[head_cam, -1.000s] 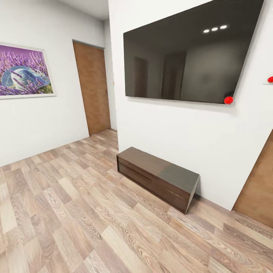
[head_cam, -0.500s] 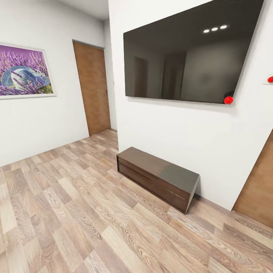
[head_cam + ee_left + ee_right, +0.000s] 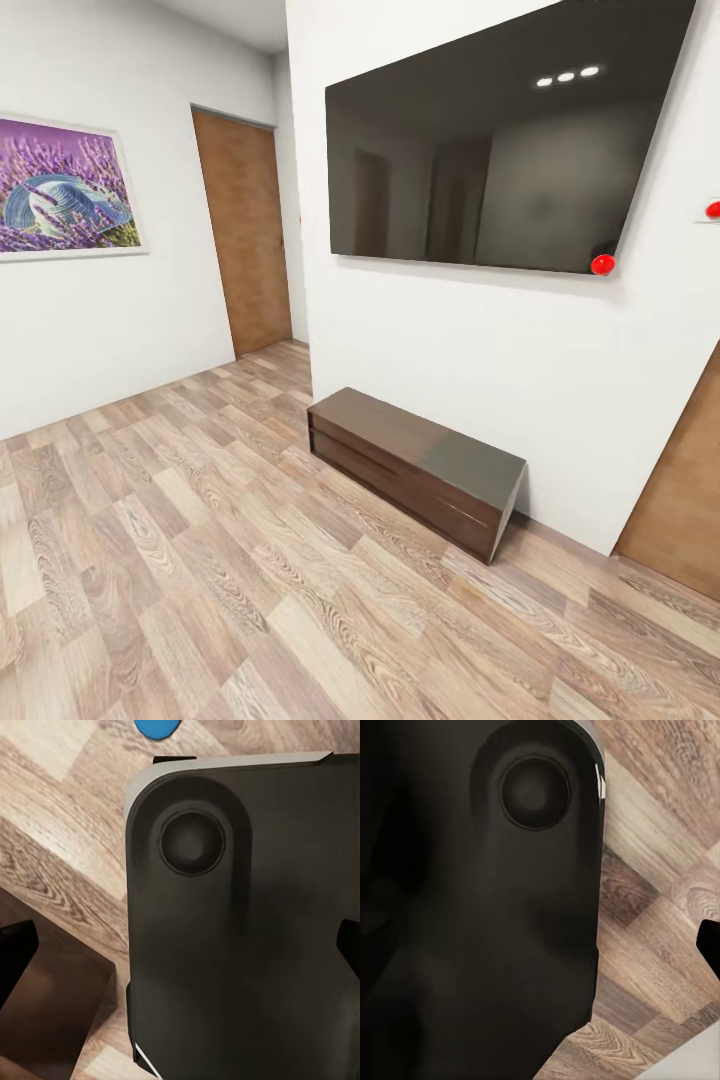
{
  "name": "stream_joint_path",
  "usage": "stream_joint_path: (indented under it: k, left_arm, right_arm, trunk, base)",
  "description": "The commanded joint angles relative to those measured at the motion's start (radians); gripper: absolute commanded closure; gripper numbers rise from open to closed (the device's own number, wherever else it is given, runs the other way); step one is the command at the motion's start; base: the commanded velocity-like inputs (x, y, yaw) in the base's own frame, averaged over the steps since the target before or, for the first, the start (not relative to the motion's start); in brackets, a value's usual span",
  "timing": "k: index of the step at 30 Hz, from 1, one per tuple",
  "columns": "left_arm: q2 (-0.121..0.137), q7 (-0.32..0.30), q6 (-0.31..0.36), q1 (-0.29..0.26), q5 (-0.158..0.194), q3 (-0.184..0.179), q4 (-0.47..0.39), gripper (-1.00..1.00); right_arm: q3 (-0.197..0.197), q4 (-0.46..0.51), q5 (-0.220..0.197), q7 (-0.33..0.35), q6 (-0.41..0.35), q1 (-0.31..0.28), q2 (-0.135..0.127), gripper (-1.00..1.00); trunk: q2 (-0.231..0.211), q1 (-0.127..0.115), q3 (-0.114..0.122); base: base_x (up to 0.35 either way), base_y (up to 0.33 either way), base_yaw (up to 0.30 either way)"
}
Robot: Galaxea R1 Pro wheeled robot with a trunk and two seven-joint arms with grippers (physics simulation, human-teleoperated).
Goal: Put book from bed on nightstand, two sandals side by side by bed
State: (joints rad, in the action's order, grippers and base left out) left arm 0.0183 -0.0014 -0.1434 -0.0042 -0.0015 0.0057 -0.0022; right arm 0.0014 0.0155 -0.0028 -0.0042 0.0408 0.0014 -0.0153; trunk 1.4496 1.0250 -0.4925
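The book, the bed and the nightstand are out of view. In the left wrist view a bright blue rounded bit [image 3: 157,727] lies on the wood floor at the frame's edge; it may be a sandal, but too little shows to tell. My left gripper [image 3: 180,952] is open over my own dark base [image 3: 247,930], its fingertips [image 3: 15,960] far apart with nothing between them. My right gripper [image 3: 540,945] also hangs over the dark base [image 3: 472,915]. One of its fingertips [image 3: 711,945] shows far out to the side, so it reads as open and empty.
A long low dark bench [image 3: 415,465] stands against the white wall under a large black screen [image 3: 500,140]. One wooden door [image 3: 245,230] is at the back left, another [image 3: 680,500] at the right edge. A lavender picture [image 3: 65,190] hangs left. Wood-plank floor [image 3: 180,560] stretches ahead.
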Motion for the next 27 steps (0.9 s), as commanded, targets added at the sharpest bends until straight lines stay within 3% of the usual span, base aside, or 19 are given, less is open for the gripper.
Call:
stream_joint_path:
  k: [1, 27]
  left_arm:
    - [0.0, 0.0, -0.003, 0.0, 0.0, 0.0, 0.001, -1.0]
    - [0.0, 0.002, -0.004, 0.0, -0.002, 0.001, 0.001, -1.0]
  right_arm:
    - [0.0, 0.001, 0.0, 0.0, 0.002, 0.0, 0.0, -1.0]
    - [0.0, 0.0, 0.0, 0.0, 0.002, 0.0, 0.0, -1.0]
  trunk:
    - [0.0, 0.0, -0.001]
    - [0.0, 0.0, -0.001]
  base:
    - [0.0, 0.0, 0.0]
    - [0.0, 0.036, -0.012]
